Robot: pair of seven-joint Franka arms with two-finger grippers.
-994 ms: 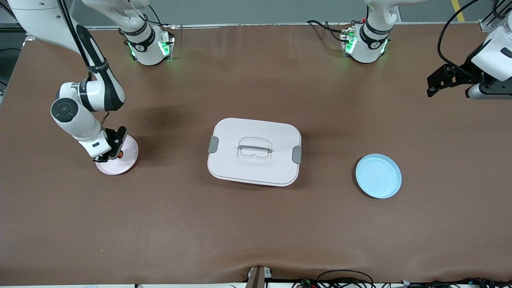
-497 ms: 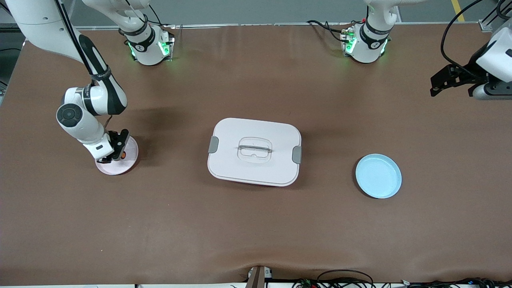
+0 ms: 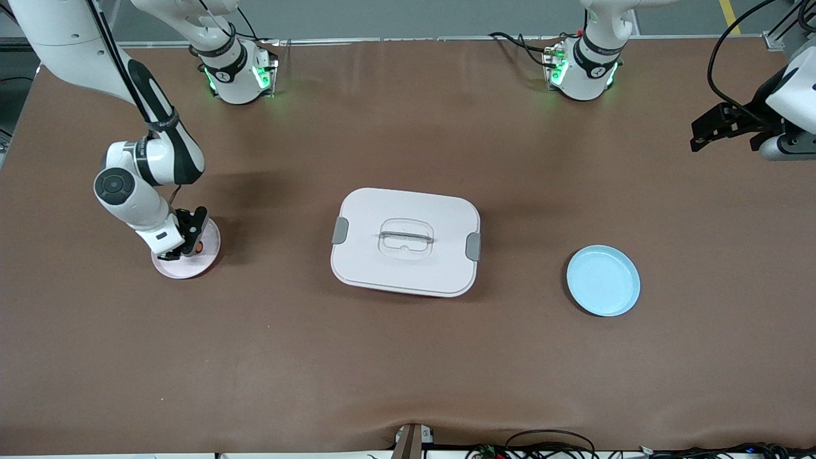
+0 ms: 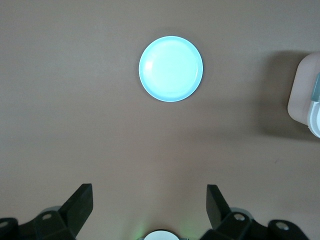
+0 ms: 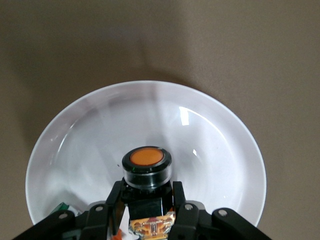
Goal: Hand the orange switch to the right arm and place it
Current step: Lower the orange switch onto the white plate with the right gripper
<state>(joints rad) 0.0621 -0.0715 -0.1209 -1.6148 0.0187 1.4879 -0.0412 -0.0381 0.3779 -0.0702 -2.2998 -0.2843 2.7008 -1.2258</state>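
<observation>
switch: orange switch (image 5: 147,167), stubby black body, clear collar, orange cap
pose: upright, cap toward wrist camera
state: clamped in right gripper (image 5: 148,204)
location: low over pink plate (image 5: 90,130), right arm's end of table

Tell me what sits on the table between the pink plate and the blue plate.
In the front view, the white lidded box sits between the pink plate and the blue plate; bare brown table lies on either side of it.

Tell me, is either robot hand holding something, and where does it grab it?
The right end effector grips the orange switch by its black lower body, over the pink plate. The left end effector is open and holds nothing.
</observation>
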